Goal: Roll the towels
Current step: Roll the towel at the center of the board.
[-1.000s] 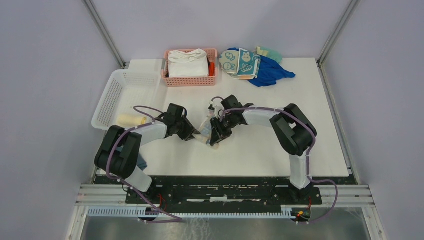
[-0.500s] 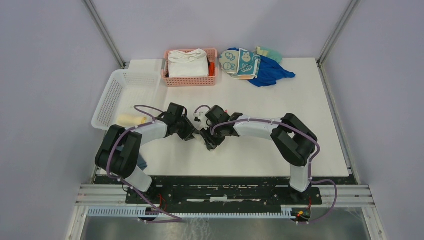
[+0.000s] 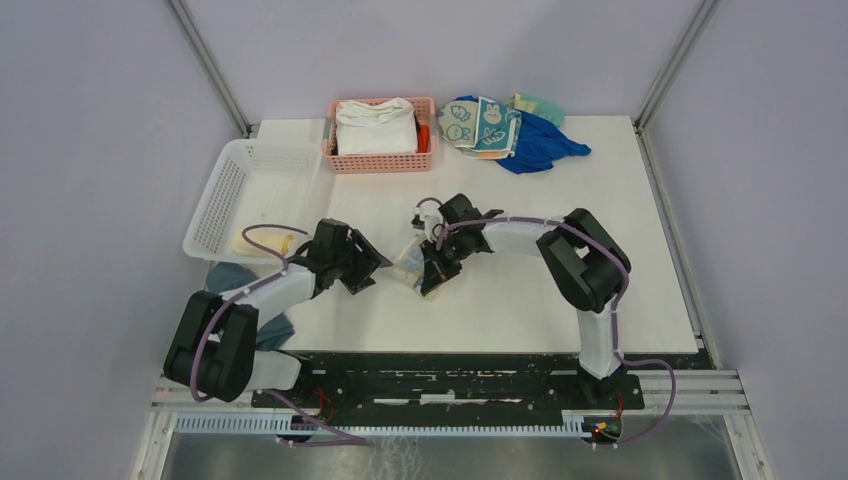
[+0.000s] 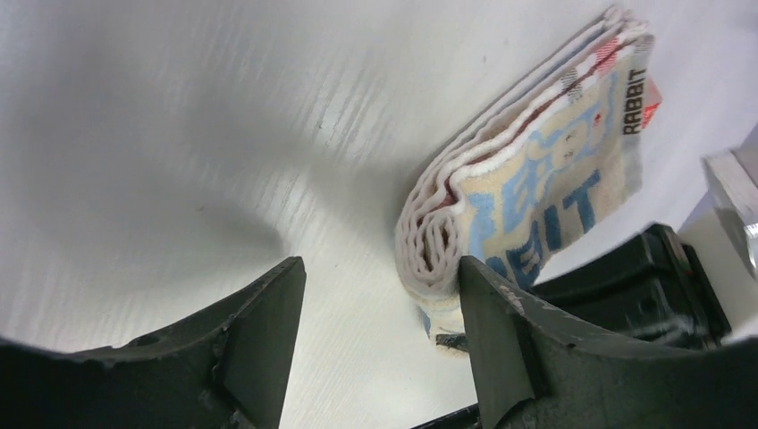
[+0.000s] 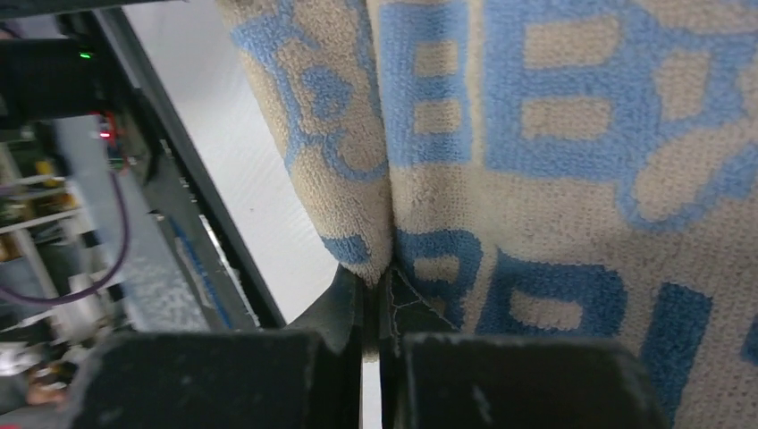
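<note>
The beige towel with blue "RABBIT" lettering [image 3: 409, 262] lies folded into a thick bundle mid-table; its layered end shows in the left wrist view [image 4: 527, 192]. My right gripper [image 3: 430, 272] is shut on its edge, and the cloth fills the right wrist view [image 5: 536, 134] above the closed jaws [image 5: 383, 308]. My left gripper [image 3: 366, 264] is open and empty just left of the towel [image 4: 380, 335], not touching it. A rolled yellow towel [image 3: 262, 242] lies in the white basket [image 3: 232, 180]. The rabbit-face towel [image 3: 478, 124] lies at the back.
A pink basket [image 3: 380, 162] holding a thick white folded cloth [image 3: 375, 125] stands at the back centre. A blue cloth [image 3: 540, 145] and a green one [image 3: 540, 103] lie at the back right. A dark blue-grey cloth [image 3: 232, 276] hangs at the table's left edge.
My left arm has drawn back slightly to the left, still beside the towel, with its jaws open. My right gripper swung left, then back right, and has just closed on the towel.
</note>
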You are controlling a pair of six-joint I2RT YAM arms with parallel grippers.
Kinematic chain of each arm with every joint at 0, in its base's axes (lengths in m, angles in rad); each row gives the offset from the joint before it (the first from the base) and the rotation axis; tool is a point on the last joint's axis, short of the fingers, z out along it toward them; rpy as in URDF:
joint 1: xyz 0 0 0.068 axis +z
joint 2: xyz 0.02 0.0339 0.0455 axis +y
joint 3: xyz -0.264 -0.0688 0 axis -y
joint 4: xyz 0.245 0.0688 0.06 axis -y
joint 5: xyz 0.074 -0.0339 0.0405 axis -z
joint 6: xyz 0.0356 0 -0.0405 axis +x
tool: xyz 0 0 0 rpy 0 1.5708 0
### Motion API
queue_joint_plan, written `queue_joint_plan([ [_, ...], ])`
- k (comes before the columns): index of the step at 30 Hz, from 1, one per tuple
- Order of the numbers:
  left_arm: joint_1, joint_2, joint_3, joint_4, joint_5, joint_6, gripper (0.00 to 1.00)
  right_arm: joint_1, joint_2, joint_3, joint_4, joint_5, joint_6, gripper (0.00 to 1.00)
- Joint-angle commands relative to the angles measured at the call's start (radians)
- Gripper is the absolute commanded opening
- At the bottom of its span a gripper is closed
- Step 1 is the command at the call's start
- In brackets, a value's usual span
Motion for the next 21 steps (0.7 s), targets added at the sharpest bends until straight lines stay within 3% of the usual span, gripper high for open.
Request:
queue_joint_plan([
  [1,0.040,-0.128,-0.091,0.146,0.032,0.023,0.71,-0.052,0.054,0.028,0.066,-0.283,0.137,0.01],
  [8,0.047,-0.180,-0.200,0.336,0.165,-0.014,0.72,-0.102,0.157,0.045,0.097,-0.361,0.250,0.01],
  [21,0.002,0.076,-0.195,0.487,0.229,-0.070,0.62,-0.126,0.200,0.066,0.008,-0.315,0.228,0.03],
])
